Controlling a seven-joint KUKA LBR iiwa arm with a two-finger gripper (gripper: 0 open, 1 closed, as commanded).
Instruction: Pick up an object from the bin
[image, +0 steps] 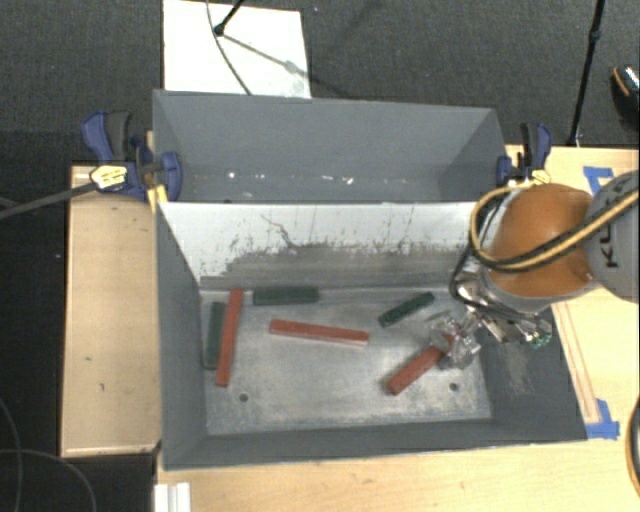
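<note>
The pincer (456, 342), lower right, is blurred over the upper end of a red bar (405, 378) — its opening cannot be told; the grey bin (330, 392) is scuffed inside.

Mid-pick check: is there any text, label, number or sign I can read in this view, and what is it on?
Dark lettering on the arm's silver link: cut off by the picture's edge and too blurred to read.
Bin and the red and green sticks in it: no text or markings.
</note>
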